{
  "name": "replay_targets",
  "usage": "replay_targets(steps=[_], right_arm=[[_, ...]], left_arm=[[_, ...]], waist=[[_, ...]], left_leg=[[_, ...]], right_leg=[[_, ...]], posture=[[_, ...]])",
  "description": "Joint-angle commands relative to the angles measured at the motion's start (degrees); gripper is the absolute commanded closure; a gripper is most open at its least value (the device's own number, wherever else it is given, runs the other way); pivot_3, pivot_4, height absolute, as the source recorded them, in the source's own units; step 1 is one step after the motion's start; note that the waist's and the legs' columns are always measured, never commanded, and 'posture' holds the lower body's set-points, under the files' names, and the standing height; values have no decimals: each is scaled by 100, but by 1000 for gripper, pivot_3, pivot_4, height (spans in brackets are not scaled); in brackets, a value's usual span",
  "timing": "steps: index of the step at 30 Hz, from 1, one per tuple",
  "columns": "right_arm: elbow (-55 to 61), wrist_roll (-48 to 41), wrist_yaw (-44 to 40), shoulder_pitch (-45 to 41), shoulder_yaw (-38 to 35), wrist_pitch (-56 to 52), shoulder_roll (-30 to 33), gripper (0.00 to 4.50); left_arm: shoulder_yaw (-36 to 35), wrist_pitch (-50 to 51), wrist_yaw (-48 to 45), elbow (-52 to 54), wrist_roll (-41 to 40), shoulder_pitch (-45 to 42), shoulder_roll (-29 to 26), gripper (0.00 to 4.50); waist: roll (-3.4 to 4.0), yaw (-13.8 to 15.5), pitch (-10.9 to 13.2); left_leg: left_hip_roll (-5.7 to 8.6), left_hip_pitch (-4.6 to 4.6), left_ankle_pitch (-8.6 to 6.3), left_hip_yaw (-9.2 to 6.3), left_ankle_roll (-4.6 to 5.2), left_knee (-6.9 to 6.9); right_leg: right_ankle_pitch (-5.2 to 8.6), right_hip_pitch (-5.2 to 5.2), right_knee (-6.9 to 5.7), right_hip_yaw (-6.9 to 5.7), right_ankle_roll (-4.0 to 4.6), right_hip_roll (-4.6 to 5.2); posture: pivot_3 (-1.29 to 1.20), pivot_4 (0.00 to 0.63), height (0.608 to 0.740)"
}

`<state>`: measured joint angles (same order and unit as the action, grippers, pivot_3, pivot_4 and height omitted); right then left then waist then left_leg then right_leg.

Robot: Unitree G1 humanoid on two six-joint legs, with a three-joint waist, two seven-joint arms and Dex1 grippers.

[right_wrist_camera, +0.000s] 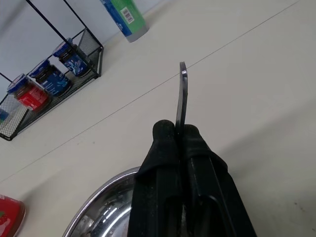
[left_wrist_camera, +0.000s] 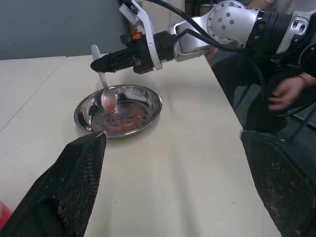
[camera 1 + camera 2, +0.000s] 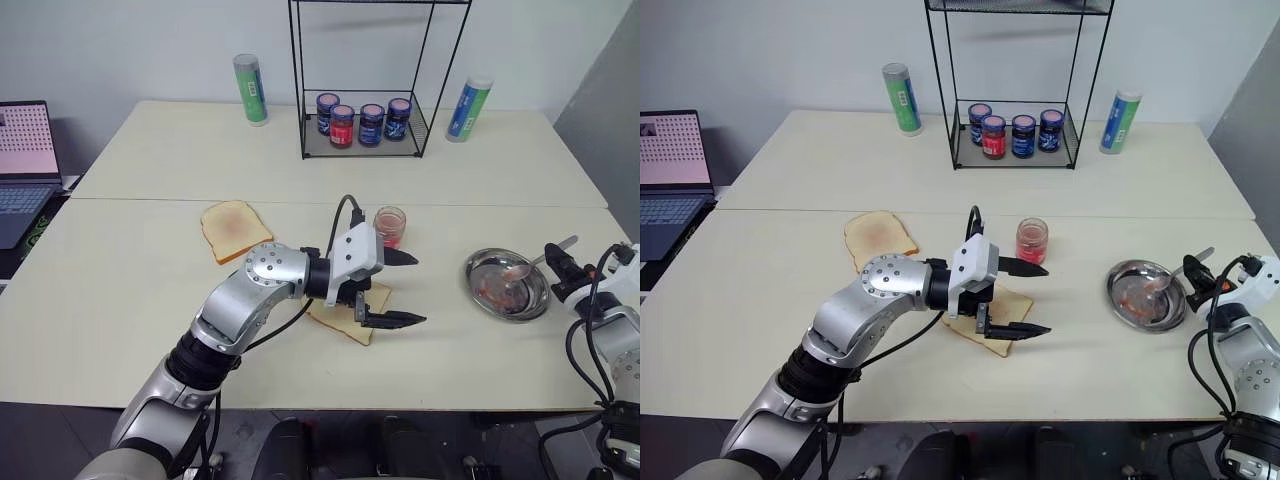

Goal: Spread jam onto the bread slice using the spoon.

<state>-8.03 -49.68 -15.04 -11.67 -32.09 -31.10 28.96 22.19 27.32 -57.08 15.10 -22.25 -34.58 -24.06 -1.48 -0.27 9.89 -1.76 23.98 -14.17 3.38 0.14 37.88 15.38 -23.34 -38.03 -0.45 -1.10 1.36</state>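
The browner bread slice [image 3: 235, 228] with a reddish patch lies left of centre on the table. A clear jar of red jam [image 3: 390, 226] stands in the middle. My left gripper [image 3: 418, 290] hangs open and empty just in front of the jar, its arm over a paler slice [image 3: 345, 322]. At the right, my right gripper [image 3: 555, 263] is shut on the handle of the silver spoon [image 3: 528, 266]. The spoon's bowl [image 2: 107, 100] rests in the jam-smeared steel dish [image 3: 478, 268].
A black wire rack [image 3: 365, 150] with several small lidded jars stands at the back. A green tube [image 3: 250, 90] and a blue-green tube [image 3: 468, 108] flank it. A laptop [image 3: 25, 160] sits at far left. A person's hand [image 2: 284, 96] shows beyond the table's front edge.
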Motion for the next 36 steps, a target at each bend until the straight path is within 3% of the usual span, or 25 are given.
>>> replay_targets(steps=[1,2,3,5,20,36], right_arm=[[-128,75,-105,44,-194,110,-30,4449],[-164,68,-106,49,-225,109,-39,4449],[-188,65,-107,48,-245,108,-44,4031],[-253,-1,-74,7,-334,92,-68,3885],[-257,227,-101,71,-362,81,-20,60],[-540,1315,-383,70,-63,711,161,60]], left_arm=[[-77,25,26,293,14,6,-14,0],[-92,41,30,304,9,12,-28,0],[-101,51,32,311,5,15,-36,0],[-119,73,33,332,-9,25,-57,0],[-221,264,44,354,-112,-81,-8,0],[-324,309,56,339,-101,-63,38,0]], waist=[[0,4,0],[1,4,-1],[1,4,-1],[2,6,-1],[15,5,-7],[24,4,-12]], left_leg=[[0,-2,0,0,0,0],[1,-4,0,0,0,1],[1,-5,0,1,0,1],[1,-6,0,0,0,2],[2,-7,1,1,-1,3],[3,-8,1,2,-1,5]], right_leg=[[0,3,1,0,0,0],[0,5,1,0,0,1],[0,5,0,0,0,1],[0,7,-1,-1,0,1],[0,7,-4,0,1,2],[-1,7,-5,2,1,2]], posture=[[0,150,740],[0,150,740],[0,150,740],[0,150,740],[0,150,740],[0,150,740]])
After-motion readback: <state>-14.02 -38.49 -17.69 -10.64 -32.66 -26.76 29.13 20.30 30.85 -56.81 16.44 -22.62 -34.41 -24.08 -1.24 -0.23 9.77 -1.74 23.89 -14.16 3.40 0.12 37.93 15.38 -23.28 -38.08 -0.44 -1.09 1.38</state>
